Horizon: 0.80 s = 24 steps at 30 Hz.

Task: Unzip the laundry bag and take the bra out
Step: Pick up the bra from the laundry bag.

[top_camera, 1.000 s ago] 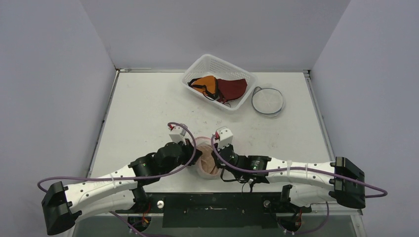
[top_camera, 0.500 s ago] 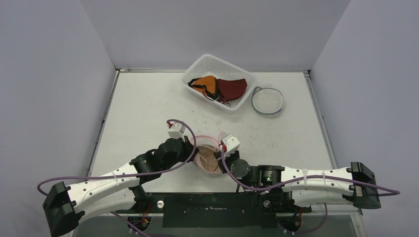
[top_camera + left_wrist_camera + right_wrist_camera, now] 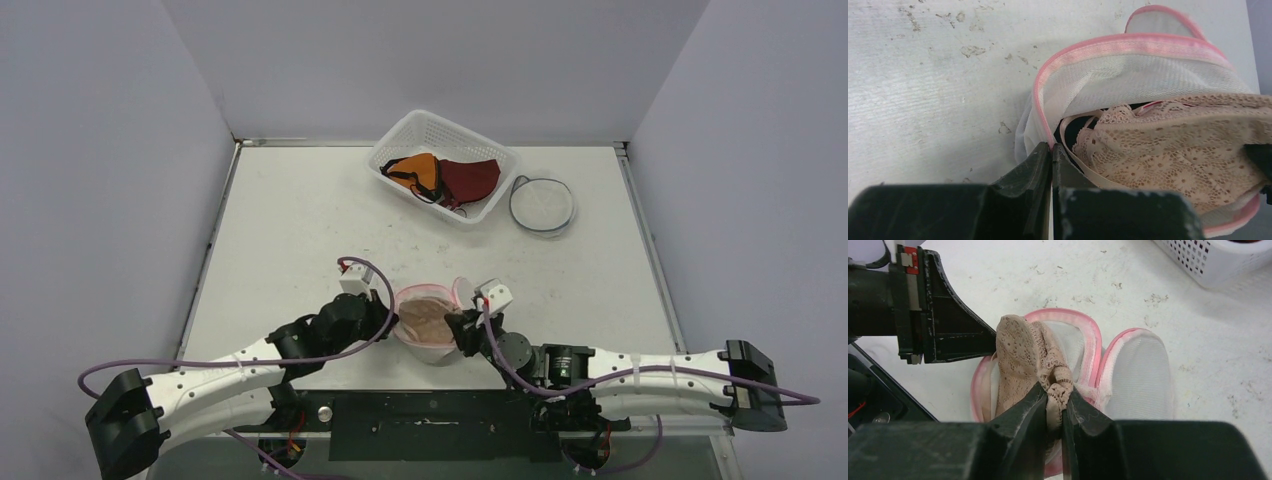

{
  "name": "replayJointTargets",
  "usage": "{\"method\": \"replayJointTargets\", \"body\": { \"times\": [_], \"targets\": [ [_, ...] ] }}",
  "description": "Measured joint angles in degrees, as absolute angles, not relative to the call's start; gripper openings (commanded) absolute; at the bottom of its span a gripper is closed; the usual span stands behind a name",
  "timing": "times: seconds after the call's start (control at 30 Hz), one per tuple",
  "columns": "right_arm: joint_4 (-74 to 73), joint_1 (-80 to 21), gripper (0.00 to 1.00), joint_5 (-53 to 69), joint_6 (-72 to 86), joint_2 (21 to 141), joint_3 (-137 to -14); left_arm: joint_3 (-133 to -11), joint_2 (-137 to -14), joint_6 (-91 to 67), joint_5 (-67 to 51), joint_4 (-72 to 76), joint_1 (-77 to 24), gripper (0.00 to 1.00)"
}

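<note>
Left pincer (image 3: 1052, 150) is clamped on the laundry bag (image 3: 1128, 70) rim; right pincer (image 3: 1055, 407) is clamped on bra (image 3: 1020, 352) lace. Risk noted: bra snagged inside, bag dragged rightward if rim grip slips.

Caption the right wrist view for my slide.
Right gripper pinching the lace bra above the unzipped pink laundry bag.

Beige perforated-lace bra (image 3: 1173, 155), white mesh laundry bag (image 3: 1128, 75) with pink trim, white lattice basket (image 3: 390, 145), grey-flecked white table (image 3: 290, 220)
</note>
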State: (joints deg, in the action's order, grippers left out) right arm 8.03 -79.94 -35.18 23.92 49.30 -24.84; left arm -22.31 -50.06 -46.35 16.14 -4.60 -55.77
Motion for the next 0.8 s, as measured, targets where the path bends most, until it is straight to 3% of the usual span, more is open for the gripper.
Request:
{"method": "replayJointTargets", "body": {
  "times": [0.1, 0.23, 0.53, 0.8],
  "targets": [
    [7.16, -79.94, 0.58, -35.05, 27.16, 47.68, -22.90, -21.17, -49.82, -46.30, 15.25, -2.09, -55.77, 0.00],
    [6.13, -79.94, 0.80, -34.74, 31.05, 45.23, -22.57, -20.53, -49.67, -46.17, 14.33, 0.45, -55.77, 0.00],
    [0.21, -77.87, 0.93, -34.81, 39.62, 46.78, -25.19, -19.22, -49.67, -44.56, 14.06, 3.79, -55.77, 0.00],
    [-10.92, -63.02, 0.91, -28.12, 45.91, 46.46, -29.56, -18.26, -49.50, -44.10, 14.06, 4.14, -55.86, 0.00]
  ]
}}
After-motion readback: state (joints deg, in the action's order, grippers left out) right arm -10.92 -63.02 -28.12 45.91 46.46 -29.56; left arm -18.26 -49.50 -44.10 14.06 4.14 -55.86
